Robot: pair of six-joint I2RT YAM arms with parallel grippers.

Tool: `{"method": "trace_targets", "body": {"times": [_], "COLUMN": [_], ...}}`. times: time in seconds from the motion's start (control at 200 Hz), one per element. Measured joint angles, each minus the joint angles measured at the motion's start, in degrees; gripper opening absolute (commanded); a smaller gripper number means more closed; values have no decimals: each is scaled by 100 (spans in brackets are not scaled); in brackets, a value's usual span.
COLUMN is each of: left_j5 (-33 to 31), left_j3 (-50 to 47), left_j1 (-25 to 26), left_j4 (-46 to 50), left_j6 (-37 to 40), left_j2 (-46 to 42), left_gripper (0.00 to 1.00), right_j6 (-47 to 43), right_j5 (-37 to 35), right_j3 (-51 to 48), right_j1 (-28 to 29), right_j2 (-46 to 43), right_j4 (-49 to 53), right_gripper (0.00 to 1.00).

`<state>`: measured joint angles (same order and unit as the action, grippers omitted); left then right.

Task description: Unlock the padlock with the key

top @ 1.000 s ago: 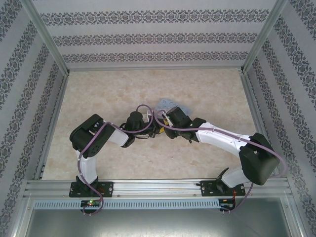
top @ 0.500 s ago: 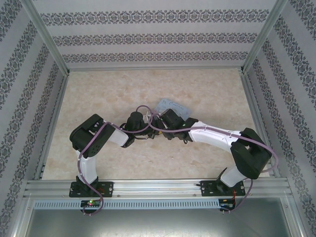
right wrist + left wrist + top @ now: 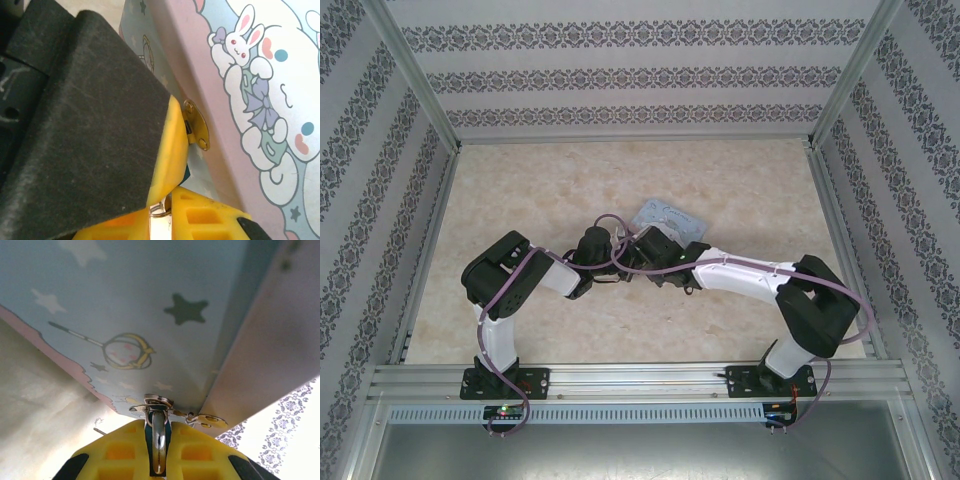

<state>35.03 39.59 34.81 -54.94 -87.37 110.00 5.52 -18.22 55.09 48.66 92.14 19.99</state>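
Left wrist view shows the left gripper (image 3: 159, 429) clenched on the dark teal body of the padlock (image 3: 158, 447) at the hasp (image 3: 159, 402) of the tin box (image 3: 150, 300), mid-tabletop; the right gripper (image 3: 161, 220) I cannot tell; tiny, light, rigid and slick, the padlock likely needs a firm pinch across its body.

Padlock (image 3: 159, 442) hung at the hasp (image 3: 158, 403) on the pale blue tin's (image 3: 150, 305) lower edge; thin silvery shackle upright, dark teal body pinched between yellow left fingers (image 3: 120, 452), partly hidden.
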Motion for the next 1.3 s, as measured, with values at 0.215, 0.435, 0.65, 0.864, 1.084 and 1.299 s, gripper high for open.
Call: {"method": "trace_targets", "body": {"times": [0.215,0.435,0.65,0.864,1.084,1.299], "left_j5": [-120,-164,-81,118,144,138], "left_j3": [-2,-7,-7,-26,-133,-247], "left_j1": [-4,-7,-4,4,7,22], "left_j4": [109,96,20,-111,-114,-105], "left_j6": [0,4,2,7,50,155], "left_j2": [0,0,-2,-42,-42,-42], "left_gripper": [0,0,0,0,0,0], "right_j6": [13,61,444,1036,1934,2872], "right_j5": [-55,55,1303,2350,2824,2983], "right_j3": [11,9,-157,-535,-1222,-2026], "right_j1": [37,20,-479,-883,-1064,-1047], "right_j2": [94,254,-96,-940,-1864,-2009], "right_j4": [-61,-59,-181,-472,-949,-1541], "right_gripper": [0,0,1,46,58,60]}}
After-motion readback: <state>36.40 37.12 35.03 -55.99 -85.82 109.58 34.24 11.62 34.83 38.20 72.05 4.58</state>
